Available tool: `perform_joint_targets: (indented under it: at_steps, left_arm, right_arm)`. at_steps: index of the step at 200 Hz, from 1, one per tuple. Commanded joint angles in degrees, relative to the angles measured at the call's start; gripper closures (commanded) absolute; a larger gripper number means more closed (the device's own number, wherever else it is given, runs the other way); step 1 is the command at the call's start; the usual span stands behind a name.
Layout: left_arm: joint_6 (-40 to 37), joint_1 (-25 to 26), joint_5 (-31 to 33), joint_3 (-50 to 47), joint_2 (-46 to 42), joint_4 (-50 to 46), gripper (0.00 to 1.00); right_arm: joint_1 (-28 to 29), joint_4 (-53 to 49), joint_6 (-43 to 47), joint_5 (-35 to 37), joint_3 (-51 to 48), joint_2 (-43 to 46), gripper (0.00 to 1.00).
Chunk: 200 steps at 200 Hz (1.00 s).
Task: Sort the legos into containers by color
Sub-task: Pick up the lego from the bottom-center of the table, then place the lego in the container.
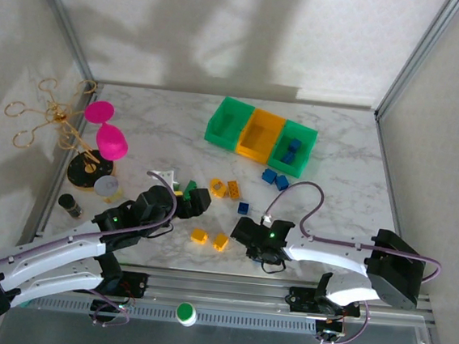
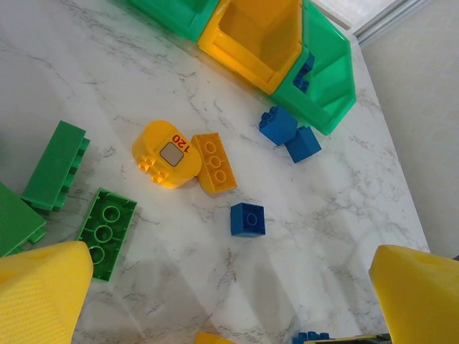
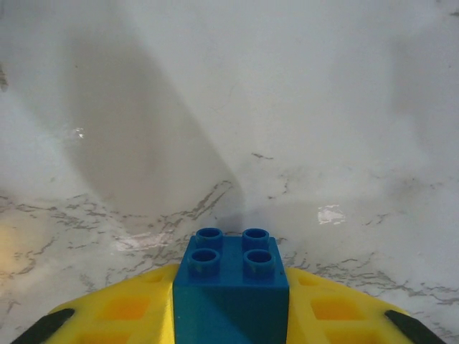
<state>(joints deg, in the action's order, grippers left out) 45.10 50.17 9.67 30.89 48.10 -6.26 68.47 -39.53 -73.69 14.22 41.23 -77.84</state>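
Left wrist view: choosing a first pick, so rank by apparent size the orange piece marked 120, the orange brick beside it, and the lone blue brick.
1. orange piece marked 120
2. orange brick, only slightly smaller
3. lone blue brick, clearly smallest

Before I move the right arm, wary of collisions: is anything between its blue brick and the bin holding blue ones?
Two loose blue bricks lie on the table just before the right green bin. Lifted high, the held brick in the right gripper likely clears them.
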Motion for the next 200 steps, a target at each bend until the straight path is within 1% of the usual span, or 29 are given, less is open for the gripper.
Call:
perform_joint_targets:
  at_steps: [1,36,67,95,118,142,160,188,200]
  left_arm:
    - [0.79,0.45,2.17,-0.93,-0.92,0.11,0.00]
    - [-0.71,0.37,4.56,-0.37,-0.91,-0.28,0.00]
    - [-3.43,-0.05,7.55,2.36,-0.55,-1.28,0.00]
    - [-5.75,-1.75,6.38,4.47,0.34,0.62,0.00]
    - [-7.03,-3.75,4.83,6.26,2.20,1.40,0.00]
    - [-7.66,-5.66,3.27,7.46,4.37,3.25,0.00]
    - [-7.84,-6.26,2.83,8.49,6.32,4.26,0.00]
    - [-7.84,-6.64,1.93,9.83,9.68,5.79,0.00]
    - [-7.68,-6.75,2.26,10.43,11.20,6.14,0.00]
  right_arm:
    - [0.10,-2.24,1.61,3.33,2.71,0.48,0.68]
    - [-4.23,-1.62,7.60,3.44,6.10,1.21,0.68]
    - [-9.13,-2.27,13.94,5.91,10.31,1.69,0.68]
    - [-17.85,0.00,21.37,5.65,13.36,1.47,0.69]
    - [-24.83,3.35,28.29,6.84,16.87,0.64,0.68]
    - [-33.16,7.78,34.26,7.01,21.33,-3.46,0.69]
    - [-36.39,11.07,37.56,6.98,24.80,-7.39,0.69]
    - [-41.57,14.10,40.52,5.67,30.41,-14.92,0.69]
    - [-43.02,14.68,41.86,6.17,33.12,-18.51,0.70]
